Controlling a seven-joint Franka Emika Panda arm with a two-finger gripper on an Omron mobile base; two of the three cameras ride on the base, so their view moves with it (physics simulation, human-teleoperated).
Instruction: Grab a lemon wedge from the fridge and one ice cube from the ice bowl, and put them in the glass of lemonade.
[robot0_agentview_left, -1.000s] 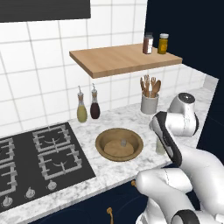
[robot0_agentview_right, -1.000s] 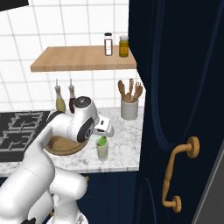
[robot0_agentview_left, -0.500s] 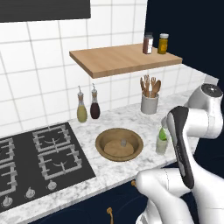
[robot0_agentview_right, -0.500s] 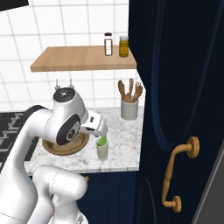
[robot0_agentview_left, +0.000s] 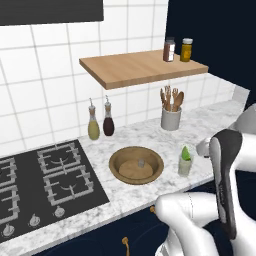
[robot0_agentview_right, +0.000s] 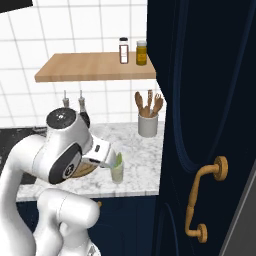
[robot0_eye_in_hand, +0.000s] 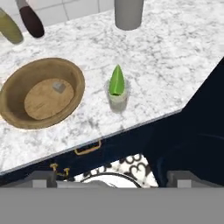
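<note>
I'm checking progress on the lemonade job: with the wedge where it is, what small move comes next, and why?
Probably bring the open hand over the ice bowl and down toward the ice cube. The lemon wedge already stands in the glass of lemonade, while the cube lies in the bowl and the hand holds nothing.

One bowl (robot0_eye_in_hand: 41, 92), one ice cube (robot0_eye_in_hand: 58, 87), one glass (robot0_eye_in_hand: 118, 99), one lemon wedge (robot0_eye_in_hand: 117, 80), two bottles (robot0_agentview_left: 100, 121)

Glossy white rounded arm (robot0_agentview_right: 45, 165) with dark grey joints.
</note>
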